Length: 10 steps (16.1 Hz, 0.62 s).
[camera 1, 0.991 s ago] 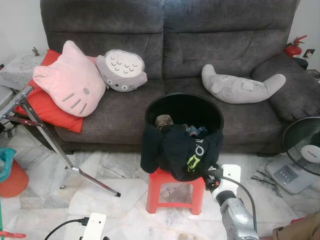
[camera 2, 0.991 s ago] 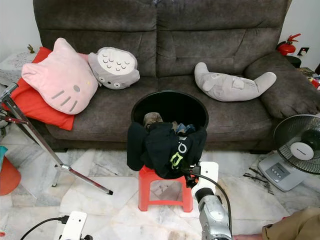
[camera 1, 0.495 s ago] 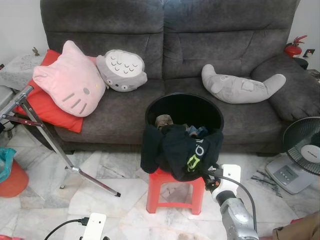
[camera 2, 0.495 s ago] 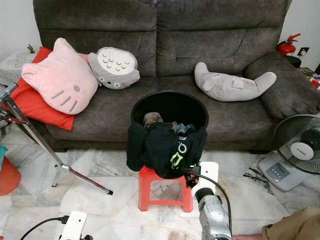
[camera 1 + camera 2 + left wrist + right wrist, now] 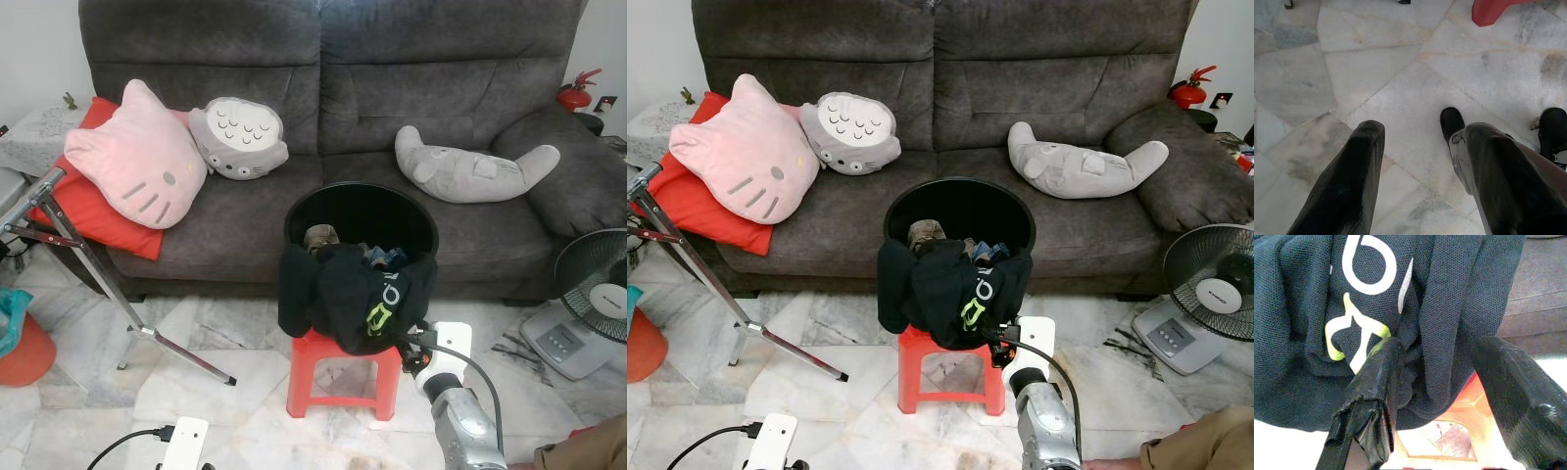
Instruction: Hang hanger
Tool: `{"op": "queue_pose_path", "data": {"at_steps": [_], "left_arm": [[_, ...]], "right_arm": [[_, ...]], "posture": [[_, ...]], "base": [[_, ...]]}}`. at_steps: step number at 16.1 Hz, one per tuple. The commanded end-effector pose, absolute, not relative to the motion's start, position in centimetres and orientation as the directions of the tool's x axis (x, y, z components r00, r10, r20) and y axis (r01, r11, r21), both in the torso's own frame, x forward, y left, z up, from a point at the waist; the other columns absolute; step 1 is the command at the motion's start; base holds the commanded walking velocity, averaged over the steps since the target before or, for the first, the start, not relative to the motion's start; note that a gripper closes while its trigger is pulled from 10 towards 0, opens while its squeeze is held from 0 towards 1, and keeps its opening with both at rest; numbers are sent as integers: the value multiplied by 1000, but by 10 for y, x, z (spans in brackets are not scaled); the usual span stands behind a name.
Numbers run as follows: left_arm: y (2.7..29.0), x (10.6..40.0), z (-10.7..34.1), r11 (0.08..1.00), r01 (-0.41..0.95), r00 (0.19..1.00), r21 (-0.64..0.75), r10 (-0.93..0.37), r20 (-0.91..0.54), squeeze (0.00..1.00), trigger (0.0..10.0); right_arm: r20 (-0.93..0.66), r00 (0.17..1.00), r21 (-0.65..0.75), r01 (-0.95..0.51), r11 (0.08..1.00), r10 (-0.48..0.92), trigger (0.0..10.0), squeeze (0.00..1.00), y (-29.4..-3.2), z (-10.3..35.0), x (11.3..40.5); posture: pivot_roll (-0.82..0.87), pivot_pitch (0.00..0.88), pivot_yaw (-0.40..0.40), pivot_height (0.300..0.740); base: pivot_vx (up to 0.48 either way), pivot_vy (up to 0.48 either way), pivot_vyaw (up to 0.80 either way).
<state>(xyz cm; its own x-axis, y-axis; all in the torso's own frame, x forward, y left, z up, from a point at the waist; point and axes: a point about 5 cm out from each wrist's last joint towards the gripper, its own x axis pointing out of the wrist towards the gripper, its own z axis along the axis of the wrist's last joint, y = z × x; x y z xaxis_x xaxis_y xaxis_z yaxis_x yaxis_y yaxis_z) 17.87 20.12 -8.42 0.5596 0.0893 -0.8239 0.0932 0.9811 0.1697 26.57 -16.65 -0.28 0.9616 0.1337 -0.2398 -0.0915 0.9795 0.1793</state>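
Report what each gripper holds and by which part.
Nothing held. The right gripper is open at the hanging edge of the dark printed garment; the left gripper is open over the marble floor.

Home lounge: sofa [image 5: 323, 88] w/ plush cushions [image 5: 137, 157]

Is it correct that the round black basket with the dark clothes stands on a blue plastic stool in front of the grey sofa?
Not quite: the small plastic stool is red, not blue, as the left eye view shows. The rest holds: the round black basket with the dark clothes stands on it, in front of the grey sofa.
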Motion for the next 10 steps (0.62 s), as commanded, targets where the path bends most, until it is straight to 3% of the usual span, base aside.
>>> {"op": "queue_pose_path", "data": {"at_steps": [1, 9, 10], "left_arm": [[202, 176, -85, 979, 101, 552, 177, 93, -828, 0, 10000], [202, 176, -85, 979, 101, 552, 177, 93, -828, 0, 10000], [201, 176, -85, 979, 101, 553, 177, 93, -828, 0, 10000]], "right_arm": [[-249, 960, 188, -86, 978, 132, 10000, 0, -166, -4, 266], [-249, 960, 188, -86, 978, 132, 10000, 0, -166, -4, 266], [-249, 959, 191, -86, 978, 133, 10000, 0, -165, -4, 267]], "posture": [[-81, 0, 22, 740], [-81, 0, 22, 740], [0, 0, 0, 740]], "base": [[0, 0, 0], [0, 0, 0], [0, 0, 0]]}}
